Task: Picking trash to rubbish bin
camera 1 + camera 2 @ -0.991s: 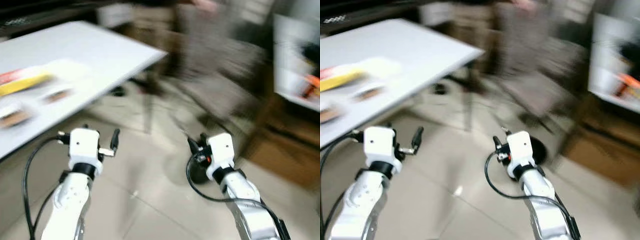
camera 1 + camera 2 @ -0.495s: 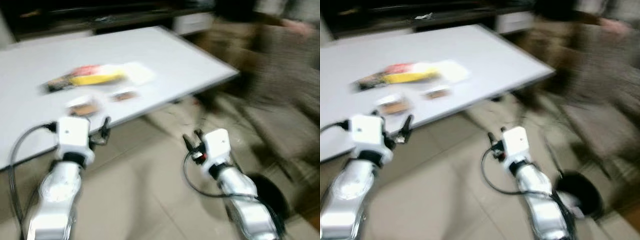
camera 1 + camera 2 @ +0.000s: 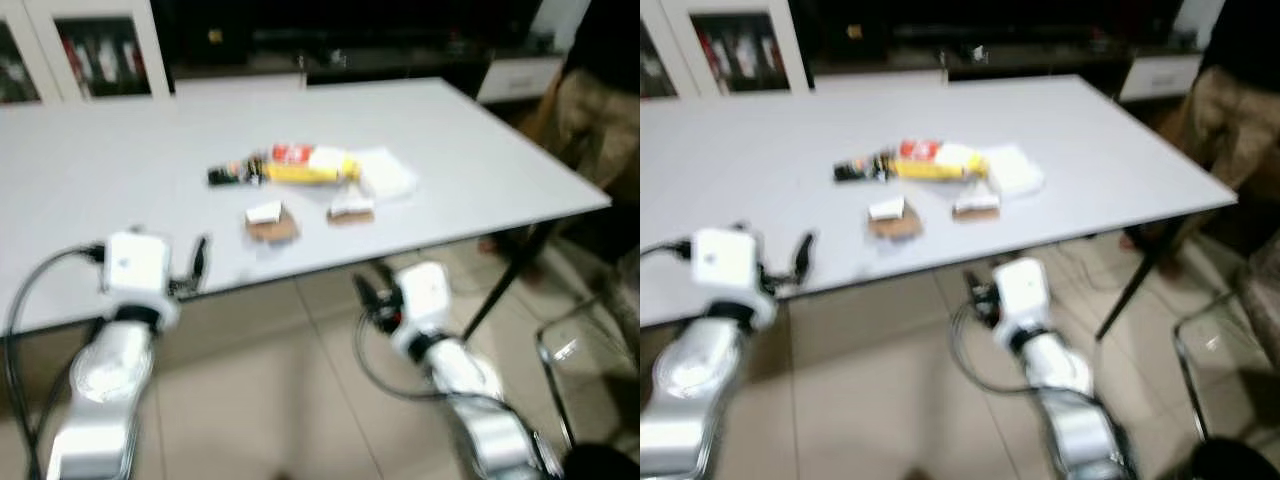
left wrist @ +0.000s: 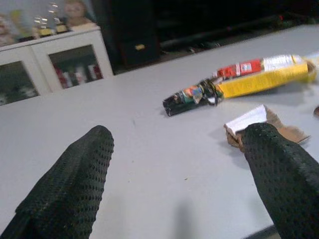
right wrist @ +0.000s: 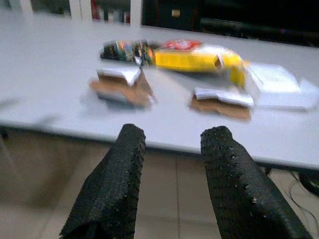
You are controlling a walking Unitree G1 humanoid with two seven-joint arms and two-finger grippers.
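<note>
Lower left, the left hand [image 3: 197, 262] hovers at the desk [image 3: 90, 170] edge, fingers spread apart. At upper centre lies the trash: a yellow wrapper [image 3: 300, 170], two brown scraps [image 3: 272, 222]. Lower centre, the right hand [image 5: 172, 174] has fingers parted, empty.
</note>
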